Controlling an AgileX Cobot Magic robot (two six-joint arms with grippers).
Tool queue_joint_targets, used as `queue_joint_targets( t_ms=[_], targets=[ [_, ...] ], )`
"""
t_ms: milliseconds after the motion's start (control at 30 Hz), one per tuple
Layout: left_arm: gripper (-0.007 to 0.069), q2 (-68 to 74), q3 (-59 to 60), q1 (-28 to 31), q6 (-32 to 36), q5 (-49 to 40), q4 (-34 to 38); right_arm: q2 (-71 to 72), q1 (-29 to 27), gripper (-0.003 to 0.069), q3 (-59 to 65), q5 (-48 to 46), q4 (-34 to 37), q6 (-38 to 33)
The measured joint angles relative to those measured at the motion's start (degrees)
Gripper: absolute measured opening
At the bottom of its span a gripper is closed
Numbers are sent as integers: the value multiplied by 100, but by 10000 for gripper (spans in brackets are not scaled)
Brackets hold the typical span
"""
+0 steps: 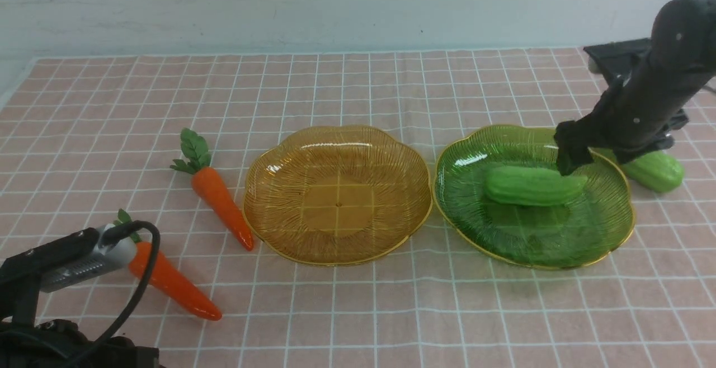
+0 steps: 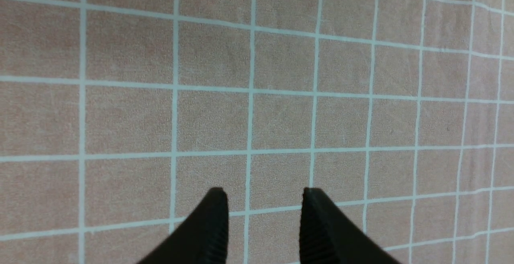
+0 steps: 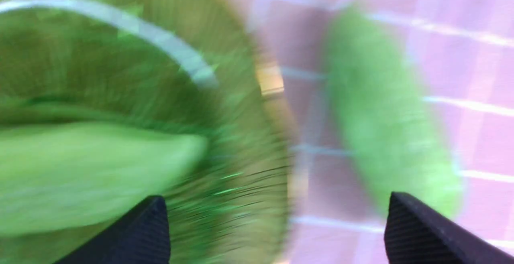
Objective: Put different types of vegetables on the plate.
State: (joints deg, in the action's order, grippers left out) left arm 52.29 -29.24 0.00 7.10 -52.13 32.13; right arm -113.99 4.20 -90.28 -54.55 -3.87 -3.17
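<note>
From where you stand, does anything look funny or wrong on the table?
Nothing looks broken or spilled. One green cucumber lies outside the green plate, though another sits on it, but that may just be waiting its turn.

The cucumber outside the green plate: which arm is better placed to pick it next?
Probably the right. Its open fingers hover beside that cucumber, while the left fingers are over bare table, far across the scene.

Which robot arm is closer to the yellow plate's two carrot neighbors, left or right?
Left. The left arm is right beside the nearer carrot; the right arm is over by the green plate.
</note>
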Motion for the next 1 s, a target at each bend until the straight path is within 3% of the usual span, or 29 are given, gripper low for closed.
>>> queue_joint_targets(
  t_ms=[100,267,500,767,900,1000],
  targets=[
    [238,0,0,0,0,0,0,-7,-306,690,-79,271,-720,264],
    [238,0,0,0,0,2,0,-152,-604,654,-91,482,-1294,222],
    [238,0,0,0,0,6,0,-664,-616,577,-91,416,-1366,109],
    [238,0,0,0,0,6,0,-983,-616,562,-91,409,-1370,96],
    [238,0,0,0,0,6,0,-1011,-616,500,-99,319,-1362,96],
    [238,0,0,0,0,6,0,-1011,-616,379,-280,10,-1351,96]
  ],
)
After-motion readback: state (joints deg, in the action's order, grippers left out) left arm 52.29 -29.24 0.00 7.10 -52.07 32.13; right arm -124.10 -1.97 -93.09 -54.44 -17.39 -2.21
